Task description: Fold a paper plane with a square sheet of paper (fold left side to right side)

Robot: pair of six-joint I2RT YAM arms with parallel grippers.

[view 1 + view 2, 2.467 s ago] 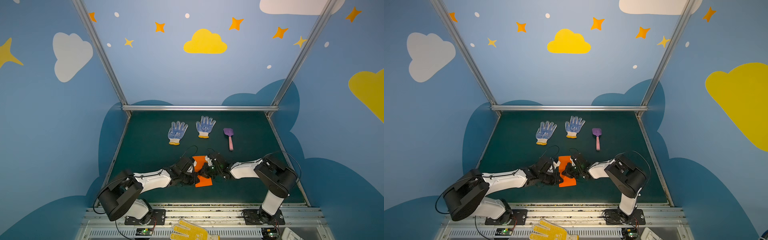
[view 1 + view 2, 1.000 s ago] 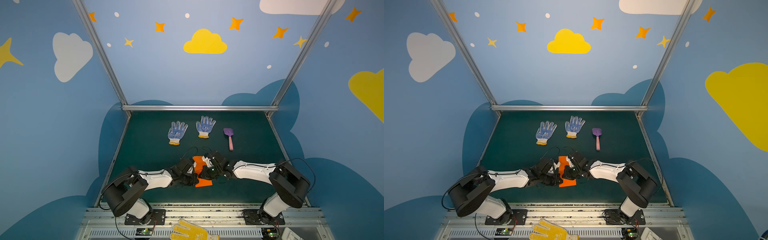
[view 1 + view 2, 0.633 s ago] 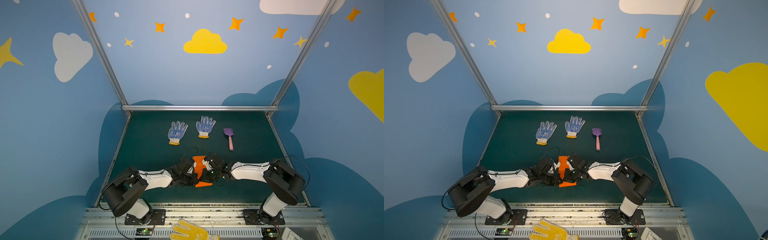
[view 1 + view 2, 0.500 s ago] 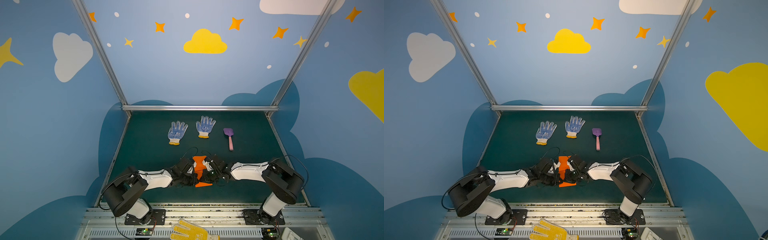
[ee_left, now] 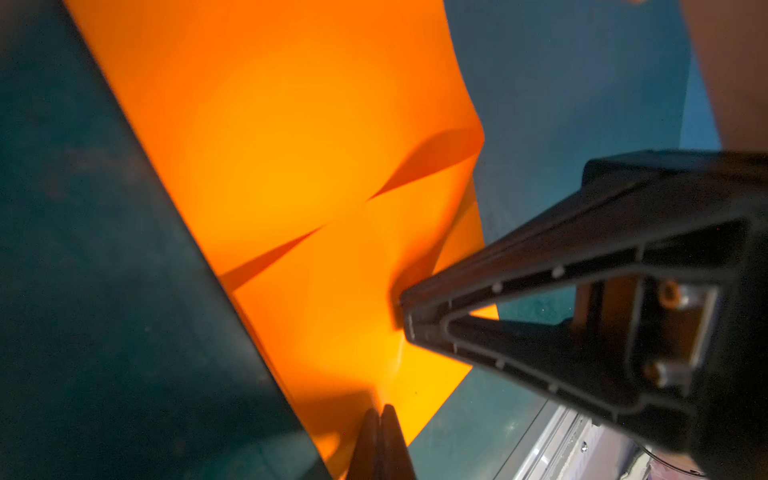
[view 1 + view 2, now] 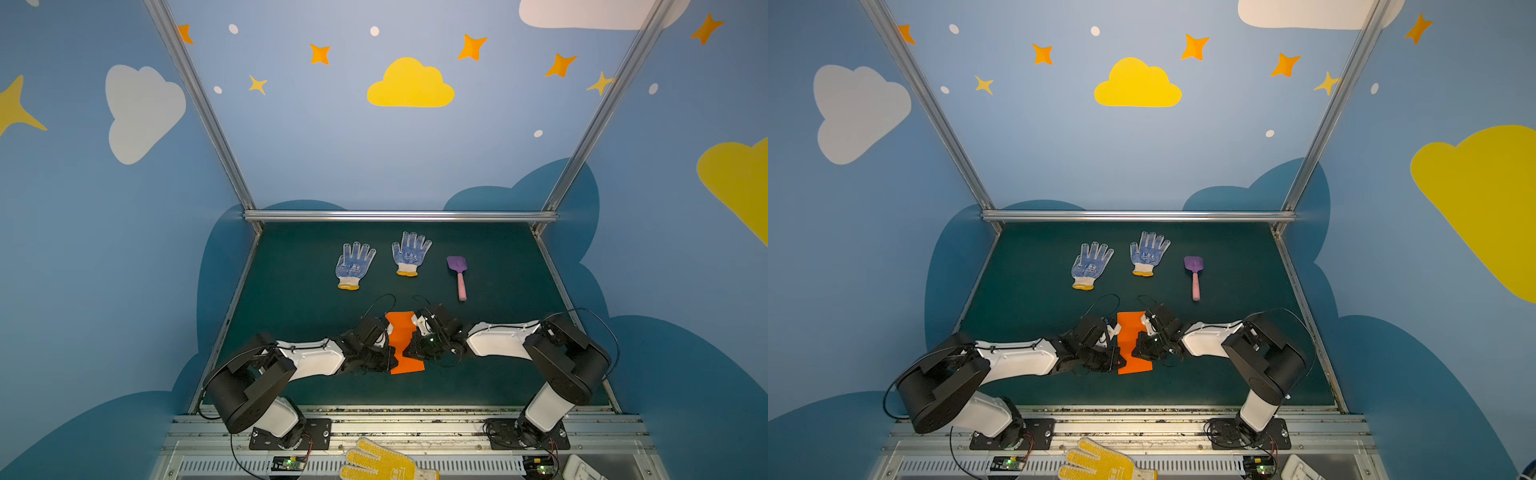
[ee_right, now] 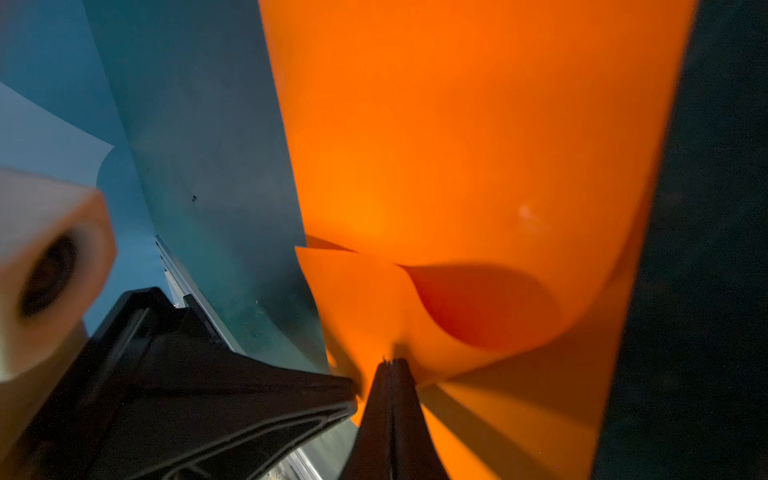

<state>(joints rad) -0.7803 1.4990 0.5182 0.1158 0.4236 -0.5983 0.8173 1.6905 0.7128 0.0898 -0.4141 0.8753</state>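
Observation:
The square sheet of paper point(image 6: 400, 328) is bright orange and stands as a narrow folded strip on the green mat, pinched in at its waist, in both top views point(image 6: 1128, 328). My left gripper point(image 6: 391, 348) is shut on the strip's left edge; the left wrist view shows its jaws point(image 5: 380, 409) closed on a puckered edge of the paper point(image 5: 291, 166). Opposite it, my right gripper point(image 6: 411, 347) is shut on the right edge, tips point(image 7: 392, 363) pressed together on the buckled paper point(image 7: 478, 145). No paper plane is in view.
Two blue-dotted gloves point(image 6: 354, 266) point(image 6: 410, 253) and a purple-and-pink toy shovel point(image 6: 458, 275) lie behind the paper. A yellow dotted glove point(image 6: 384, 463) lies on the metal rail in front of the mat. Blue walls close in three sides.
The right arm's elbow swung outward and came back in. Both grippers stayed shut at the paper's middle, which now shows wider between them.

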